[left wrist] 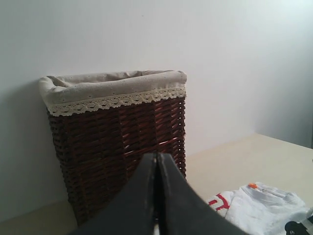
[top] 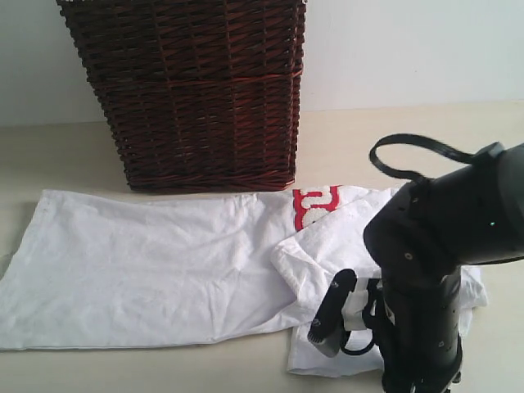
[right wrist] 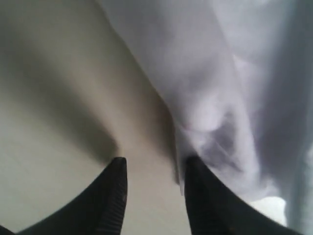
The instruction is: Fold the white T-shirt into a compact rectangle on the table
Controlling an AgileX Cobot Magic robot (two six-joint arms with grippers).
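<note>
The white T-shirt (top: 155, 270) lies spread across the table (top: 49, 155), its red patch with white letters (top: 315, 205) showing near the basket. The shirt's right part is bunched and folded over. My right gripper (top: 340, 334) is low over the shirt's near right edge. In the right wrist view the right gripper (right wrist: 156, 164) is open, with bare table (right wrist: 58, 112) between its fingers and one fingertip (right wrist: 195, 169) against the shirt's rumpled edge (right wrist: 220, 132). My left gripper (left wrist: 156, 161) is shut and empty, held up facing the basket, with the shirt (left wrist: 266, 208) off to one side.
A tall dark wicker basket (top: 196, 90) stands at the back of the table, just behind the shirt; its lace-trimmed liner (left wrist: 112, 90) shows in the left wrist view. A pale wall (top: 409, 49) rises behind. The right arm's black body (top: 442, 246) covers part of the shirt.
</note>
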